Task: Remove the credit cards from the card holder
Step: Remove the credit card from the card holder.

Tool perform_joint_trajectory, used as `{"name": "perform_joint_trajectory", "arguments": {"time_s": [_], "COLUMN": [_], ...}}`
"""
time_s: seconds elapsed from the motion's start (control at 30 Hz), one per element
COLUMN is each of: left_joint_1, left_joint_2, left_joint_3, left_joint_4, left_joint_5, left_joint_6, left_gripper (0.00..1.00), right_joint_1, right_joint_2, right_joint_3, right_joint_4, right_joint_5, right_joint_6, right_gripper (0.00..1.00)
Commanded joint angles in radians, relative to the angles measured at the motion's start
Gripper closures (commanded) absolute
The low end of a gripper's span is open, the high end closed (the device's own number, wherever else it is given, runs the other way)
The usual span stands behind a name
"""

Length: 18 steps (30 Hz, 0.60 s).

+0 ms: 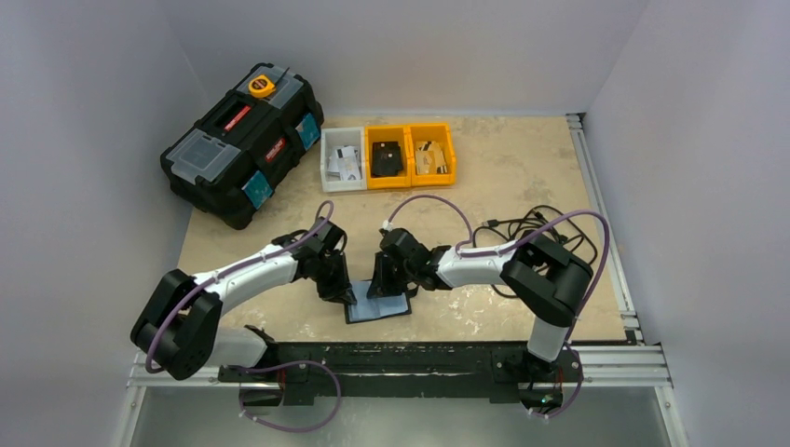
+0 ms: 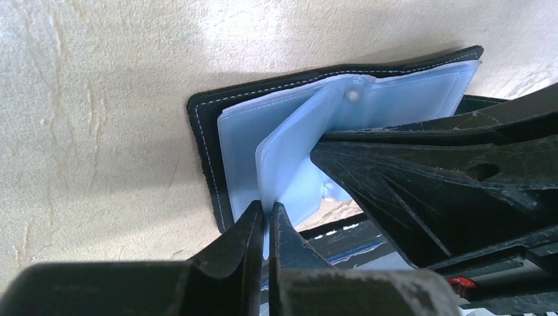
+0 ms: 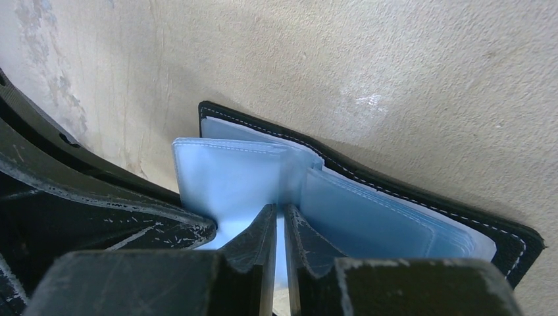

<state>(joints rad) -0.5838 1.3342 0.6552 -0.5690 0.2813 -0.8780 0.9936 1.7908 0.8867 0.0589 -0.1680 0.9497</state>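
Observation:
The black card holder (image 1: pixel 361 314) lies open on the table between the two arms, its pale blue leaves fanned up. In the left wrist view its stitched black cover (image 2: pixel 202 131) lies flat, and one pale blue leaf (image 2: pixel 289 171) stands upright. My left gripper (image 2: pixel 265 212) is shut on that leaf's near edge. My right gripper (image 3: pixel 279 214) is shut on an upright pale blue leaf (image 3: pixel 227 181) near the spine, opposite the left one. Each pinched leaf is a sleeve, not a credit card. More pale blue leaves (image 3: pixel 375 214) lie flat in the holder.
A large black toolbox (image 1: pixel 242 140) stands at the back left. A white bin (image 1: pixel 343 158) and two orange bins (image 1: pixel 388 156) (image 1: pixel 433 154) stand at the back centre. Black cables (image 1: pixel 522 228) lie by the right arm. The metal rail (image 1: pixel 419 358) runs along the near edge.

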Motion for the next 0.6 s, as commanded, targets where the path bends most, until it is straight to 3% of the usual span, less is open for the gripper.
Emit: {"name": "perform_joint_trajectory", "arguments": {"time_s": [0.0, 0.3, 0.47, 0.57], "left_joint_1": [-0.009, -0.021, -0.047, -0.059], "left_joint_2": [-0.015, -0.038, -0.021, -0.014], "left_joint_3": [0.015, 0.059, 0.088, 0.101], "left_joint_4": [0.03, -0.021, -0.024, -0.016], "left_joint_5": [-0.014, -0.04, -0.04, -0.034], "left_joint_6": [-0.016, 0.006, 0.0, -0.012], "left_gripper": [1.0, 1.0, 1.0, 0.91], "right_joint_1": [0.03, 0.025, -0.002, -0.025], "right_joint_2": [0.036, -0.147, -0.221, -0.268], "right_joint_3": [-0.007, 0.071, 0.04, -0.001], "right_joint_4": [-0.076, -0.198, -0.242, -0.248], "right_joint_5": [0.058, 0.122, 0.161, 0.166], "right_joint_6": [-0.037, -0.055, -0.055, -0.052], "right_gripper": [0.9, 0.64, 0.57, 0.57]}}
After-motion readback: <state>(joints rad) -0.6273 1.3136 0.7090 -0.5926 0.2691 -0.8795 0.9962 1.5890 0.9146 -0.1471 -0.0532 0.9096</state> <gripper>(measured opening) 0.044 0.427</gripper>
